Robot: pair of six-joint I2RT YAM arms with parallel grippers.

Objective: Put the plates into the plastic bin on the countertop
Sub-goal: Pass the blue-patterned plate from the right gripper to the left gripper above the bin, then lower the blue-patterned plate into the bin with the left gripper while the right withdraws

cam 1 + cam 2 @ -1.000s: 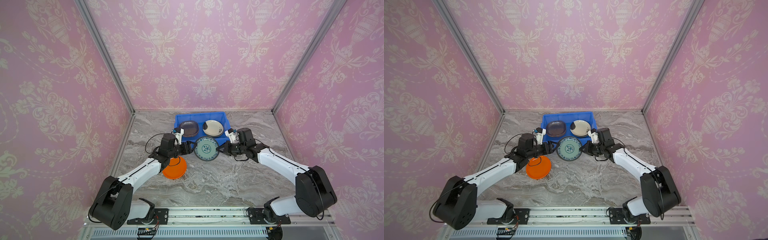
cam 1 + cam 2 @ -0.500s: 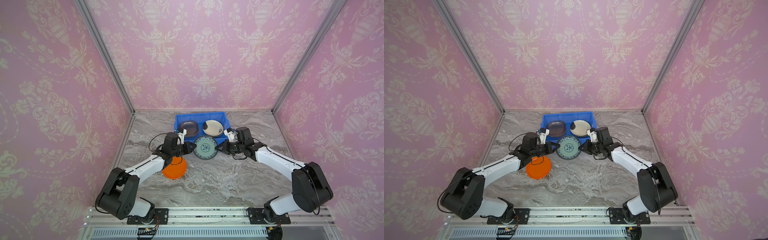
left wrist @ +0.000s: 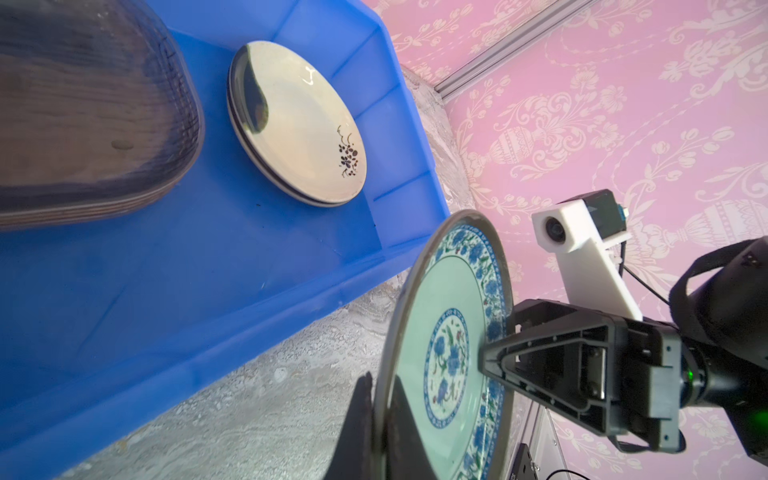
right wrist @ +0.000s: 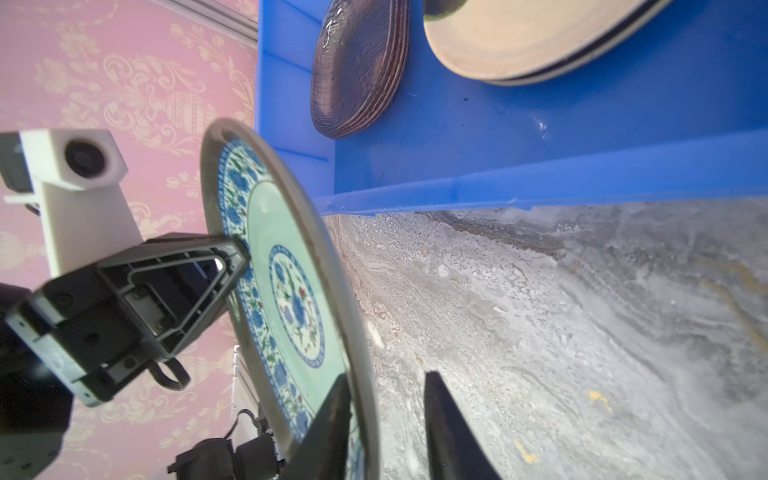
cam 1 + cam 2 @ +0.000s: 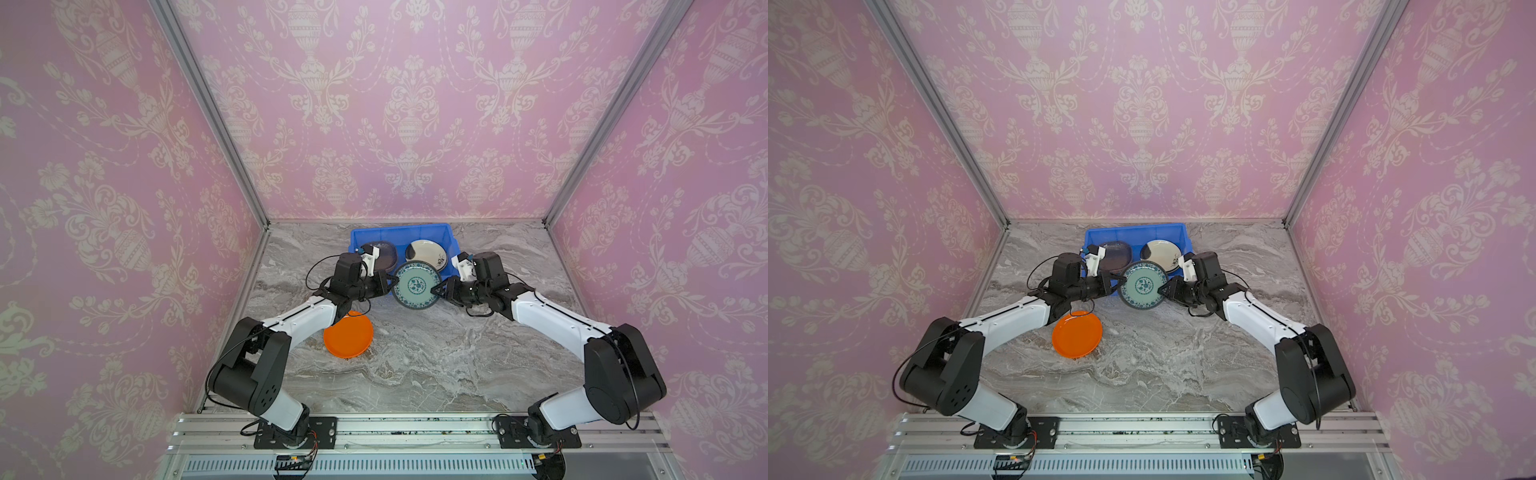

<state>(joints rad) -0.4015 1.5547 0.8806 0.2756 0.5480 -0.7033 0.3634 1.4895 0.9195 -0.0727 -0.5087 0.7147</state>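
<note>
Handover step: left fingers (image 3: 357, 436) clamp floral plate (image 5: 417, 285) rim; right fingers (image 4: 444, 436) parted, gripping nothing. Next likely: right clears, left carries plate into plastic bin (image 5: 399, 230) at 12 o'clock.

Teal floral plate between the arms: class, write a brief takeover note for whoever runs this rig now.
Left gripper: shut on the rim of the teal-and-white floral round plate, held aloft at the near wall of the bright blue plastic bin.
Right gripper: open, jaws astride the opposite rim.
Done: cream round plates and dark translucent rounded-square glass plates stacked in the bin.
Left: bin the floral plate, then the round orange plate on the marble countertop.
</note>
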